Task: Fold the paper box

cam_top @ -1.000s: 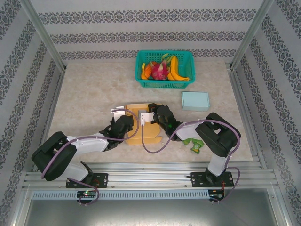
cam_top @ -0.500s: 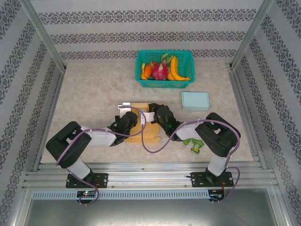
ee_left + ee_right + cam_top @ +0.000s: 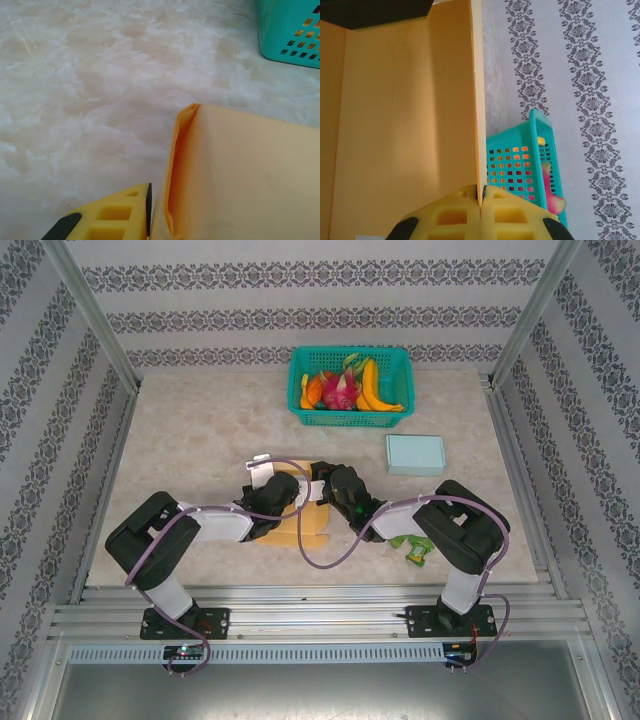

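- The left arm (image 3: 210,525) has moved only a little since a second ago, its wrist still up against the box.
- The paper box (image 3: 305,523) lies mid-table (image 3: 190,440) between both wrists. It looks narrower than before, so its side walls seem to be rising and the fold is likely underway.
- Its long axis appears to run from the arms toward the basket (image 3: 350,420), hollow side up.
- The right gripper (image 3: 481,200) is clamped on the raised back wall's edge.
- The left gripper (image 3: 272,492) sits at the left wall, but I cannot tell whether it is gripping.
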{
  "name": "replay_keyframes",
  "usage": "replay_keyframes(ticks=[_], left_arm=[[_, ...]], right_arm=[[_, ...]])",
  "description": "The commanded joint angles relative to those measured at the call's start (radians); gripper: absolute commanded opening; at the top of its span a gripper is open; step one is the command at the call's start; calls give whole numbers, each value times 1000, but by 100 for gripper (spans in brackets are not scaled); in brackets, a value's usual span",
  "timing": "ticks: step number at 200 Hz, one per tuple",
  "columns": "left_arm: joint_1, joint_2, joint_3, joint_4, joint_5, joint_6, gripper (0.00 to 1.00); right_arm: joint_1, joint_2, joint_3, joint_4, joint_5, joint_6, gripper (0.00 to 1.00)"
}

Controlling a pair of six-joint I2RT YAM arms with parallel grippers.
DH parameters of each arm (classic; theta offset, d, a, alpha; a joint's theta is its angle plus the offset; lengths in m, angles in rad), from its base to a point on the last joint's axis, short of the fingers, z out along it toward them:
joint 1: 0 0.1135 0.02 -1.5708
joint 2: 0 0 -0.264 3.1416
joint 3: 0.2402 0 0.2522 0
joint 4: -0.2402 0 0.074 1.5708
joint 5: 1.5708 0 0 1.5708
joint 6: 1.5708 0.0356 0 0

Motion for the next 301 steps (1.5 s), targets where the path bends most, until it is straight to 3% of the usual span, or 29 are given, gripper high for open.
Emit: replay_keyframes(ticks=[1,72,114,140,183,218,254,301], left_arm=[[72,32,-36,64,-29,32,18],[72,-10,-95,194,123,70,39],[72,-27,-126,191,144,77,41],[72,12,-140,225,134,83,35],[72,57,-91,139,37,26,13],[72,64,-93,140,11,22,7],[72,75,-130,233,64,60,5],[72,59,-141,232,92,66,0]], right_arm=[[-11,22,-44,-130,-20,78,0],[-5,19,-38,-141,-31,100,0],[-5,23,-38,-139,-31,102,0],[-3,19,-38,-139,-31,102,0],[6,19,-41,-141,-22,106,0],[7,17,-35,-138,-21,126,0],[8,-23,-35,-149,-61,205,15],[7,-95,-45,-172,-73,278,37]])
